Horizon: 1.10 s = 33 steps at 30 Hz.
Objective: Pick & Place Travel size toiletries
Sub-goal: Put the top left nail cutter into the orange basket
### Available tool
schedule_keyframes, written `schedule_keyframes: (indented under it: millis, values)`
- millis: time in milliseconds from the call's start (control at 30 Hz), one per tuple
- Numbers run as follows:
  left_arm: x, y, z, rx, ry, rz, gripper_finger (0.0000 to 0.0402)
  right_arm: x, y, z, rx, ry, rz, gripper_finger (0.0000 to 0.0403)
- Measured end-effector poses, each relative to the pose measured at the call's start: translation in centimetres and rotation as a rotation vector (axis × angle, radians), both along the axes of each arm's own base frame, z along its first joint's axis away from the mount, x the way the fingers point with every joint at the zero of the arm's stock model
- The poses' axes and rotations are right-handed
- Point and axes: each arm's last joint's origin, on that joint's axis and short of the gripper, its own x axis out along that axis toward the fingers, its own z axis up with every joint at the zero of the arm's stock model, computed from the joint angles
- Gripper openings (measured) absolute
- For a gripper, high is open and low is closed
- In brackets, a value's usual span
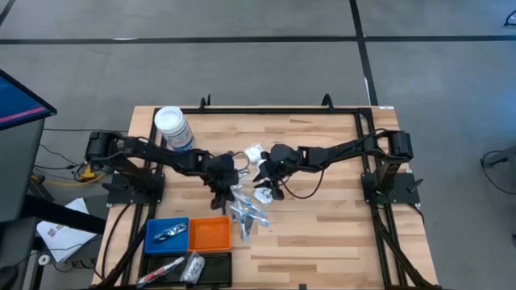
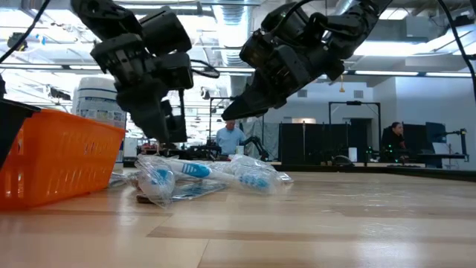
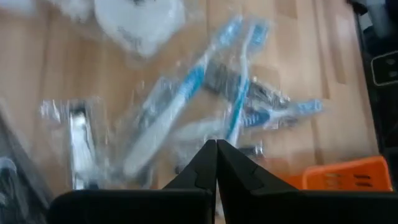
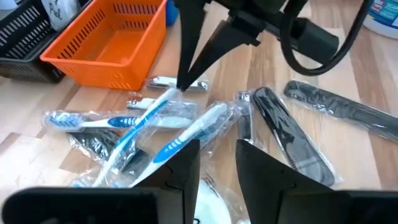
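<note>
The travel size toiletries lie in a loose pile (image 1: 246, 213) at mid-table. It holds blue-and-white toothbrushes in clear wrappers (image 4: 137, 121), a metal nail clipper (image 3: 79, 146) and black combs (image 4: 292, 143). A white packet (image 3: 140, 18) lies at the pile's far side. My left gripper (image 3: 216, 155) is shut on the end of a wrapped toothbrush. It points down just above the pile's left part (image 4: 182, 84). My right gripper (image 4: 217, 155) hangs above the pile's far side, open with a narrow gap. The white packet (image 4: 208, 202) shows below it on the table.
A clear jar with a white lid (image 1: 172, 129) stands at the far left. Blue (image 1: 167, 234), orange (image 1: 211, 232) and black (image 1: 185, 268) trays sit at the near left edge. Bare wood lies to the right of the pile. People stand in the room behind (image 2: 230, 138).
</note>
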Motion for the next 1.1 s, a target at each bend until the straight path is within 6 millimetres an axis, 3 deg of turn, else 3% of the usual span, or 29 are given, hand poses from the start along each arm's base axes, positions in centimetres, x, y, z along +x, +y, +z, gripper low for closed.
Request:
schedule_keyframes:
  millis: [167, 400, 567, 767, 1100]
  values:
    - [0.1, -0.4, -0.9, -0.025, 0.042, -0.011, 0.0001, -0.1, 0.0, -0.1, -0.001, 0.018, 0.001, 0.0097]
    - [1.2, 0.8, -2.3, 0.030, 0.084, 0.022, 0.0001, 0.1, 0.2, -1.6, 0.009, 0.062, 0.003, 0.0097]
    - [2.7, 1.4, -1.7, 0.103, 0.038, 0.011, 0.0001, 0.4, 0.2, -2.9, 0.013, 0.087, 0.001, 0.0098]
    - [4.3, 1.9, 0.1, 0.226, -0.036, 0.022, 0.0001, 0.4, 0.1, -2.8, 0.012, 0.078, -0.001, 0.0098]
    - [2.8, 1.5, -0.4, 0.222, 0.165, -0.017, 0.0003, 0.2, 0.2, -3.0, 0.014, 0.110, 0.001, 0.0098]
